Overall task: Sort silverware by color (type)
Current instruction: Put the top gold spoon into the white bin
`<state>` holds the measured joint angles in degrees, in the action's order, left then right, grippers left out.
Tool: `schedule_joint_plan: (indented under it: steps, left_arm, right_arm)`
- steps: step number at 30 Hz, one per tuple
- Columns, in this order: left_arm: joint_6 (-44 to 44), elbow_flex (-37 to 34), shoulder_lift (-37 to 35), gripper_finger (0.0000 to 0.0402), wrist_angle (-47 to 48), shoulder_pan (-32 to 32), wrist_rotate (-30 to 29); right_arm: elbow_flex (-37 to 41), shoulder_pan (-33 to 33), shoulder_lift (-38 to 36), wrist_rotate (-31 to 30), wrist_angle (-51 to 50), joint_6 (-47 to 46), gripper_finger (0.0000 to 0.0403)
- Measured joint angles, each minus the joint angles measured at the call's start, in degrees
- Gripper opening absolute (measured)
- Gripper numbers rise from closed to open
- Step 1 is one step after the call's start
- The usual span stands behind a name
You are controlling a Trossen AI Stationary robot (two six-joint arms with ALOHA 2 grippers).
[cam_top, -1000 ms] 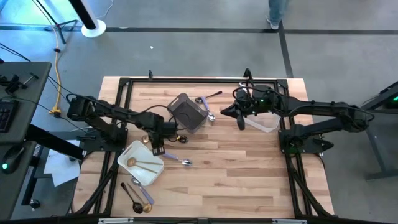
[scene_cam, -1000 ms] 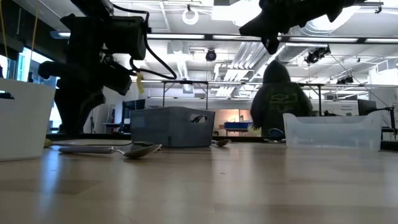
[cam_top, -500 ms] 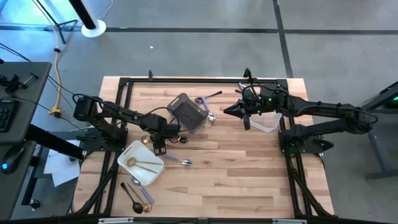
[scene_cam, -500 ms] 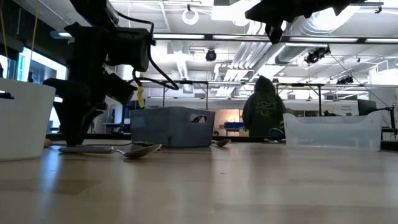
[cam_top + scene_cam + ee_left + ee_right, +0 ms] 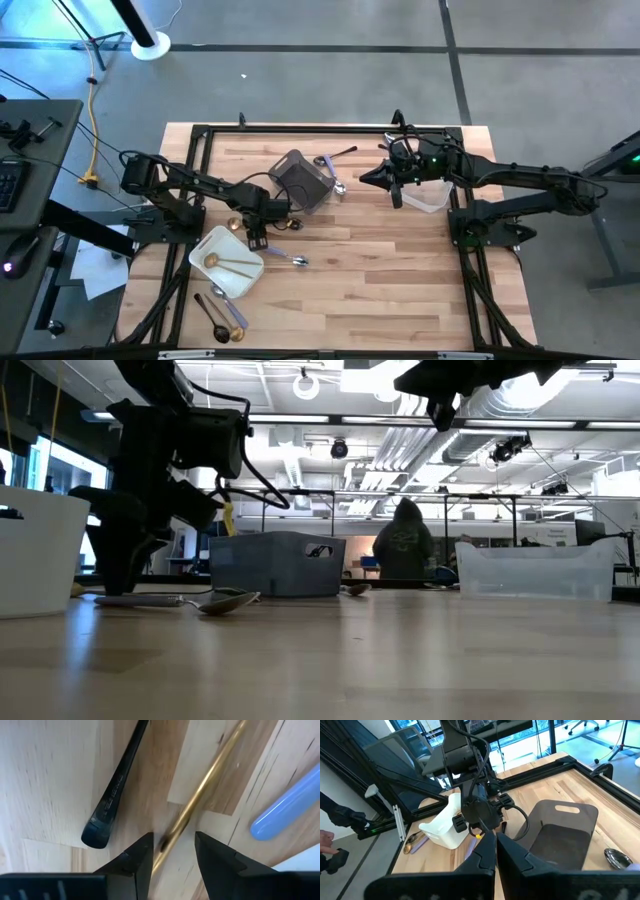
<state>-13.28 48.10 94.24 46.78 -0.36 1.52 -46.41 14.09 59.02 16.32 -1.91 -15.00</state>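
On the wooden table (image 5: pixel 350 260), seen from above: left gripper (image 5: pixel 256 237) low at left centre, just right of the white tray (image 5: pixel 200 250), which holds two gold spoons. A lilac-handled spoon (image 5: pixel 283 259) lies just right of the tray. Near the table's near-left corner, black and gold spoons (image 5: pixel 222 322) lie together. Grey bin (image 5: pixel 301 181) at centre far; more cutlery (image 5: pixel 335 158) beside it to the right. Right gripper (image 5: pixel 396 195) raised beside the clear tub (image 5: pixel 428 196), fingers shut, holding nothing.

Low view: left gripper (image 5: pixel 118 575) down at the tabletop, a spoon (image 5: pixel 210 601) lying just right of it; bin (image 5: pixel 277 563) behind; tub (image 5: pixel 535 569) at right; person (image 5: pixel 404 545) far off in the room.

Left wrist view: fingers (image 5: pixel 137 862) parted, straddling a gold handle (image 5: pixel 200 792) flat on the wood, not clamped on it. Black handle (image 5: pixel 115 790) to one side, lilac handle (image 5: pixel 287 810) to the other.

Right wrist view: closed fingers (image 5: pixel 485 855) above the table; bin (image 5: pixel 560 832), tray (image 5: pixel 445 827) and left arm (image 5: pixel 477 812) beyond.
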Motion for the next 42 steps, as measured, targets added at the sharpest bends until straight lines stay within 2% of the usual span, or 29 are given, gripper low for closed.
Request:
schedule_joint_plan:
  steps: [4,10,12,26,37,42]
  left_arm:
    - [0.79,0.0,0.04,0.0106,-0.4,0.0,-0.24]
    - [2.04,0.0,0.09,0.0022,-0.74,-0.02,-0.31]
    - [2.96,-0.02,0.11,0.0009,-0.68,-0.07,-0.31]
    - [6.28,0.47,-0.06,0.0003,0.16,-0.07,-0.07]
    - [10.91,6.94,0.04,0.0001,4.56,-0.02,0.11]
    - [15.15,11.39,-0.04,0.0001,10.22,-0.02,0.13]
  right_arm:
    - [0.0,0.02,0.0,-0.02,0.0,0.45,0.0]
    - [0.0,0.01,0.0,-0.02,0.0,0.48,0.0]
    - [0.0,0.01,0.0,-0.02,0.0,0.48,0.0]
    - [0.0,0.0,0.0,-0.04,0.0,0.48,0.0]
    - [0.0,0.01,0.0,-0.07,0.0,0.48,0.0]
    - [0.0,0.0,0.0,-0.07,0.01,0.48,0.0]
